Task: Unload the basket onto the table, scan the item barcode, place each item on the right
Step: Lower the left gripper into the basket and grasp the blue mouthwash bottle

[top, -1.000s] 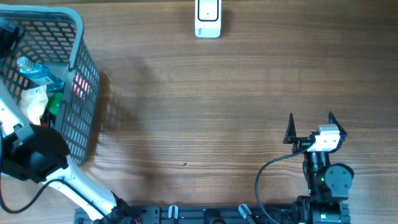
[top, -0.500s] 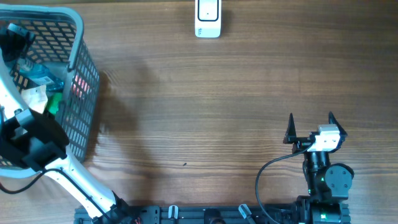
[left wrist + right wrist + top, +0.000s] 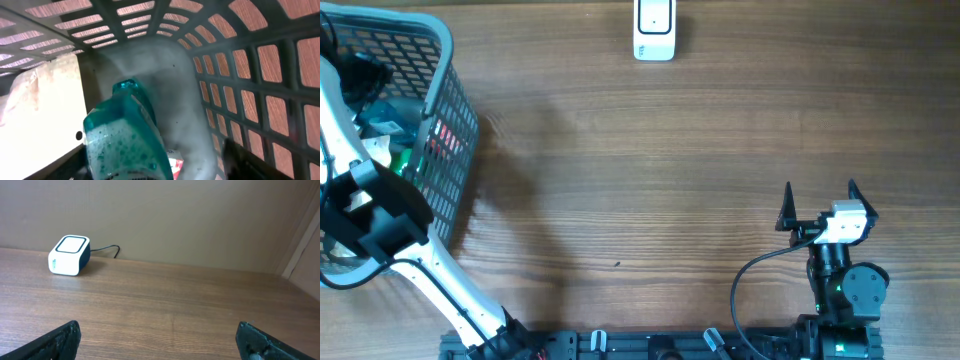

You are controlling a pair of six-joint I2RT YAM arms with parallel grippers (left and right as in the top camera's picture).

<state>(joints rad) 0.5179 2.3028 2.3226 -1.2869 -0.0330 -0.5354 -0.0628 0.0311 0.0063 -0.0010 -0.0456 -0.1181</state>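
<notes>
Left gripper (image 3: 365,72) in the basket (image 3: 445,60), upper left, over a blue bottle (image 3: 125,145), grip unclear; right gripper (image 3: 820,186) spread wide.

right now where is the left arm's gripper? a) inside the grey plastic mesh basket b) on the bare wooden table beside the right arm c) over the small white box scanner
a: the left gripper sits inside the grey plastic mesh basket, and its wrist camera shows the basket walls around a teal liquid-filled clear bottle.
</notes>
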